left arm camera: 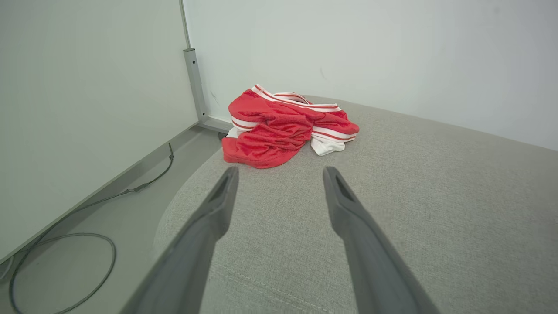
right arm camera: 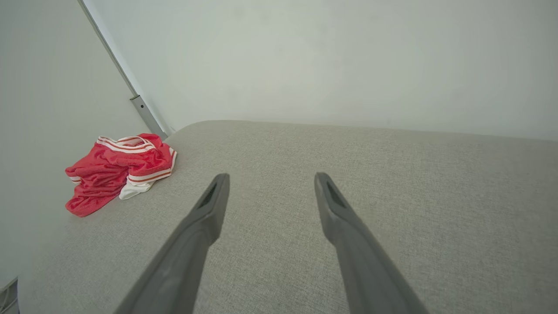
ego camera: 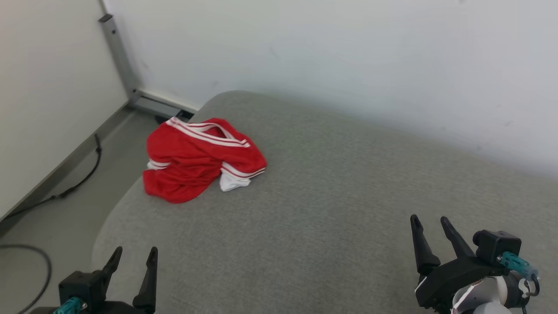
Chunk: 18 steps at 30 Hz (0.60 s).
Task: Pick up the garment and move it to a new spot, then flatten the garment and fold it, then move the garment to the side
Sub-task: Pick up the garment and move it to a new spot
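The garment [ego camera: 198, 159] is red with white striped trim, lying crumpled in a heap near the far left corner of the grey padded surface [ego camera: 348, 196]. In the left wrist view the garment [left arm camera: 283, 126] lies a short way ahead of the fingertips; in the right wrist view the garment [right arm camera: 117, 168] sits far off to the left. My left gripper [ego camera: 134, 254] hovers at the lower left, open and empty [left arm camera: 279, 174]. My right gripper [ego camera: 430, 222] stands open at the lower right, well away from the cloth, nothing between its fingers [right arm camera: 270, 179].
White walls close in behind and to the left. A grey metal post [ego camera: 117, 52] stands in the corner. Black cables [ego camera: 69, 187] trail over the floor left of the surface, whose rounded left edge [ego camera: 109, 218] drops off beside my left gripper.
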Motion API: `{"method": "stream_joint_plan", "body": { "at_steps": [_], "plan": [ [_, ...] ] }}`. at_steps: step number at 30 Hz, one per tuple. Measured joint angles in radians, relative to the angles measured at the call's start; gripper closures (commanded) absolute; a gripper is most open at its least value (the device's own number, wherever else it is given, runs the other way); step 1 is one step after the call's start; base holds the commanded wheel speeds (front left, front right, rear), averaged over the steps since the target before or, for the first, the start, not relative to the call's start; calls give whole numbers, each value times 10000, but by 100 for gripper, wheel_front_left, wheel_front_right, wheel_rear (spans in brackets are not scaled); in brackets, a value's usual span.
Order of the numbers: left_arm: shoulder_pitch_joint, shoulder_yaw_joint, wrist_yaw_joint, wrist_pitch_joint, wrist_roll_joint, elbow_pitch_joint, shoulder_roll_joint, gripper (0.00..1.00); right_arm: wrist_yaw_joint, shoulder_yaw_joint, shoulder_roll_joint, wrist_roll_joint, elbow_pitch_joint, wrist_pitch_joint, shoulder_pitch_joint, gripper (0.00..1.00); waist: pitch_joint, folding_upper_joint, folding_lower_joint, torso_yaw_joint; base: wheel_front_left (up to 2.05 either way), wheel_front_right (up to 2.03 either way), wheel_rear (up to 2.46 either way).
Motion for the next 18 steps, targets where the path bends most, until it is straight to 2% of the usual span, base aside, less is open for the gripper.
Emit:
{"method": "stream_joint_plan", "body": {
  "at_steps": [9,18],
  "plan": [
    [-55,186,0,73,0,19,-159,0,4,121,-10,-96,102,81,-386,0,295,0,0,1113,0,0,0],
    [-54,186,0,155,2,31,-249,0,17,207,-12,-127,245,92,-366,0,444,0,1,1447,0,0,0]
  ]
}}
